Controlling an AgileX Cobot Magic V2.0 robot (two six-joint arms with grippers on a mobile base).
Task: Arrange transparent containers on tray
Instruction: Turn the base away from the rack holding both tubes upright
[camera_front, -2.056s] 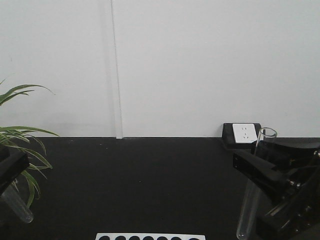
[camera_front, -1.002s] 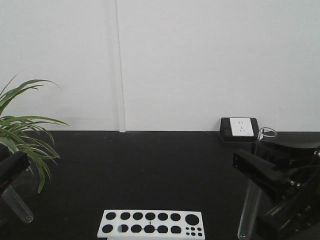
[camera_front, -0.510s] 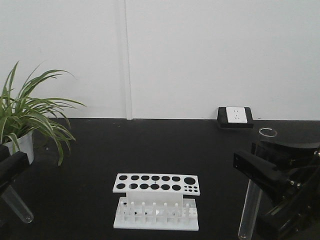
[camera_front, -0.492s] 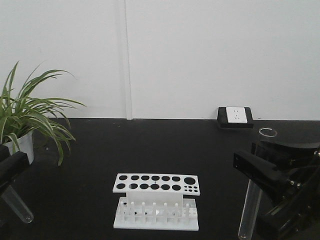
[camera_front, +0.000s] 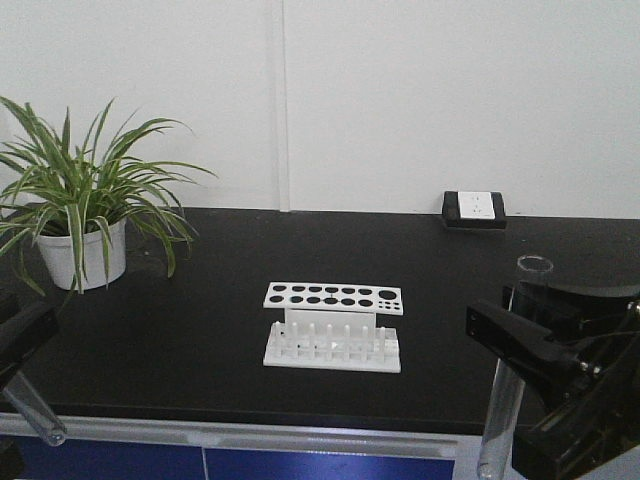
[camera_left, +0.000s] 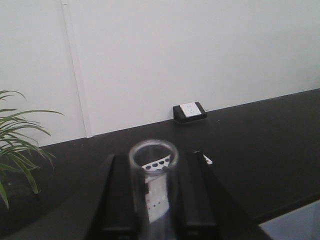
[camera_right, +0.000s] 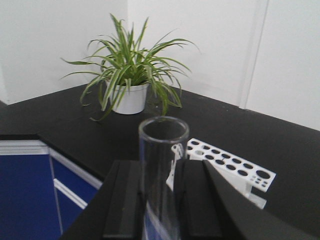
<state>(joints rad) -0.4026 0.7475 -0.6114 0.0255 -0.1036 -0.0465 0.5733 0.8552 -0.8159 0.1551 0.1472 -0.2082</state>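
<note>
Two transparent containers, clear glass test tubes, are both held off the table. My left gripper (camera_front: 14, 345) is shut on one tube (camera_front: 34, 418), whose rounded bottom shows at the lower left. In the left wrist view that tube (camera_left: 154, 200) stands between the black fingers (camera_left: 120, 195) of the left gripper (camera_left: 155, 156), open rim up. My right gripper (camera_front: 520, 345) is shut on the other tube (camera_front: 500, 420), nearly upright at the right. In the right wrist view the right gripper (camera_right: 161, 162) clamps this tube (camera_right: 161, 145). The tray is the white holed rack on the bench.
A white holed tube rack (camera_front: 333, 325) stands mid-table on the black bench (camera_front: 200, 340). A potted spider plant (camera_front: 80, 230) sits at the back left, and a socket box (camera_front: 474, 210) by the wall. Blue cabinet fronts (camera_front: 300, 465) show below the bench's front edge.
The whole view has drawn back from the wall: the bench's front edge has come into sight. Both grippers keep their tubes in the same pose.
</note>
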